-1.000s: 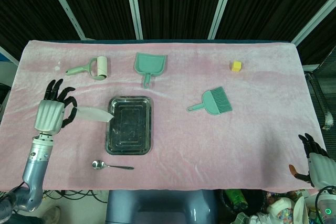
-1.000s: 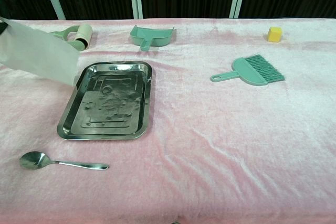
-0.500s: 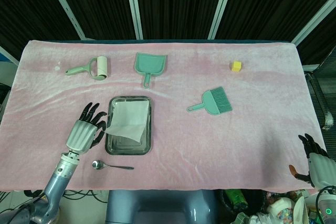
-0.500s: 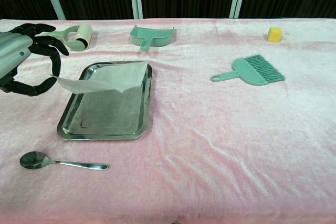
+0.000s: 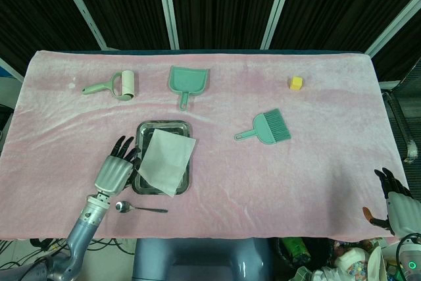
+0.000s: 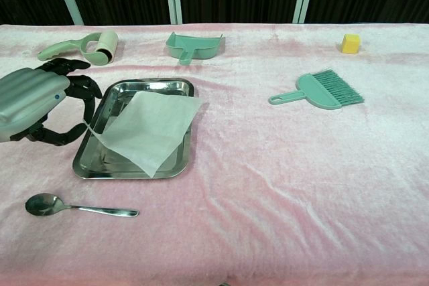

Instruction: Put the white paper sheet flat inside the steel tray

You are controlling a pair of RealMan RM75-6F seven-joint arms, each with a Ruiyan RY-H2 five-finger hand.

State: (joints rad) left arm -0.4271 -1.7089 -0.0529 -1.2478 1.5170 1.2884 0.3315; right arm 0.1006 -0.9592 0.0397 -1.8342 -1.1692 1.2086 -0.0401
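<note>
Clearly light and floppy, the sheet [image 6: 149, 129] lies askew over the tray [image 6: 107, 165], its near-left corner pinched by the left robot hand [image 6: 41, 106], the best hold.

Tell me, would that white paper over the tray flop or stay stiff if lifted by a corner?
Probably floppy: the white paper sheet sags into the steel tray while the left hand holds one corner. It looks thin and faintly see-through, so likely very light. A push would probably crumple it.
</note>
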